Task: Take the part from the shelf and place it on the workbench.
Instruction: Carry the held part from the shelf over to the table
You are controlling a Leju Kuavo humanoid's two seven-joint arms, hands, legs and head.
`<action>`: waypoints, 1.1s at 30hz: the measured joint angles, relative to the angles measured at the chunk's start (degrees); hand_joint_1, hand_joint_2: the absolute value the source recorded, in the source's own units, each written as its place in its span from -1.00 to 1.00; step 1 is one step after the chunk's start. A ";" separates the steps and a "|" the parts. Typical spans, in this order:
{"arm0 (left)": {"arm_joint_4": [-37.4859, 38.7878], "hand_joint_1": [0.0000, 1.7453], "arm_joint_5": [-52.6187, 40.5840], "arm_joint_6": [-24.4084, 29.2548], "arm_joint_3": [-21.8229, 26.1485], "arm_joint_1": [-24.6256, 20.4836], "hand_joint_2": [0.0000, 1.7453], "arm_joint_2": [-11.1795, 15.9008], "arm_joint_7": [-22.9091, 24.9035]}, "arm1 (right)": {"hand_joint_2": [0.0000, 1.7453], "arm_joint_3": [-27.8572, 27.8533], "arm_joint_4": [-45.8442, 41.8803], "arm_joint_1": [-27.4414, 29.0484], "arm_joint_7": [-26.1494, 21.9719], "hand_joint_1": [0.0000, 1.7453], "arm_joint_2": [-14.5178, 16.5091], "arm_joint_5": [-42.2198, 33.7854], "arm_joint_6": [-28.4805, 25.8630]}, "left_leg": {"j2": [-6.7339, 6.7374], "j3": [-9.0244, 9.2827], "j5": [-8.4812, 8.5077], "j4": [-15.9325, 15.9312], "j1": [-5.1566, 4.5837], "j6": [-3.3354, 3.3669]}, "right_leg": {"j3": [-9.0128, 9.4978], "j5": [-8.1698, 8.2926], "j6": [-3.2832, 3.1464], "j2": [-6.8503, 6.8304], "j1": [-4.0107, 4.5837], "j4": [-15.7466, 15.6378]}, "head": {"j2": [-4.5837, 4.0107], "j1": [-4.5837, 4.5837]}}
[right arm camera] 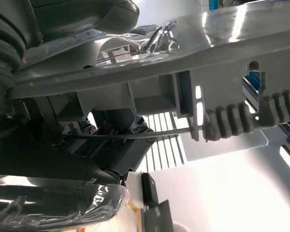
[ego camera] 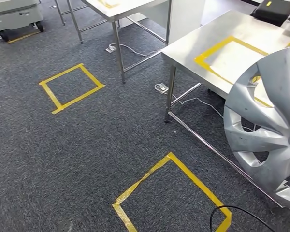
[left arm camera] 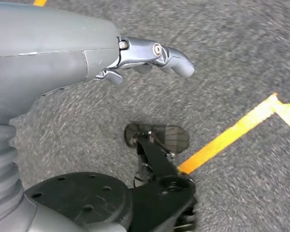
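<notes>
The part is a silver wheel cover (ego camera: 267, 140), held up at the right of the head view, partly in front of the near edge of the steel workbench (ego camera: 187, 48). That bench carries a yellow tape rectangle (ego camera: 229, 60). In the right wrist view my right hand (right arm camera: 99, 140) grips the cover's rim (right arm camera: 209, 53), with the thumb on one face and the dark fingers on the ribbed back. My left hand (left arm camera: 151, 55) hangs over the grey carpet with its fingers stretched out and nothing in them.
Two yellow tape squares mark the carpet (ego camera: 71, 87) (ego camera: 172, 193). A second steel table (ego camera: 114, 12) stands further back, and a grey cart (ego camera: 12, 17) at the far left. Cables and plugs (ego camera: 162, 88) lie under the workbench. A black case (ego camera: 273, 9) sits on its far end.
</notes>
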 joint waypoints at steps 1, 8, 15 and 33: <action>0.00 -1.00 0.00 -0.01 0.00 -0.03 1.00 -0.01 0.03 | 1.00 -0.04 -0.10 0.01 0.01 1.00 0.03 -0.01 0.02 | -0.81 0.67 0.21 -1.59 0.05 0.25 | -0.24 0.13 0.37 0.66 -0.04 -0.01 | 0.00 -0.01; -0.01 -1.00 -0.40 -0.05 -0.04 -0.03 1.00 -0.01 0.10 | 1.00 -0.51 -0.52 0.13 0.11 1.00 0.37 -0.23 0.31 | 3.35 1.10 0.49 -2.84 -0.18 2.63 | -5.84 -5.37 2.29 -5.26 0.03 9.90 | 0.00 0.61; -0.01 -1.00 -0.76 -0.28 -0.09 0.06 1.00 -0.11 0.12 | 1.00 -1.40 -1.03 0.18 0.05 1.00 0.93 -0.51 0.44 | 8.25 2.61 -0.77 -2.74 -0.58 1.68 | -0.32 -0.97 2.39 -10.15 -0.01 2.06 | -0.01 0.58; -0.02 -1.00 -1.92 0.55 -0.51 0.02 1.00 -0.07 -0.78 | 1.00 -2.70 -1.48 0.22 1.48 1.00 1.66 0.37 2.19 | -0.94 0.76 -0.17 -1.90 0.26 0.62 | -0.90 0.41 1.21 1.78 -0.43 0.00 | -0.01 -0.11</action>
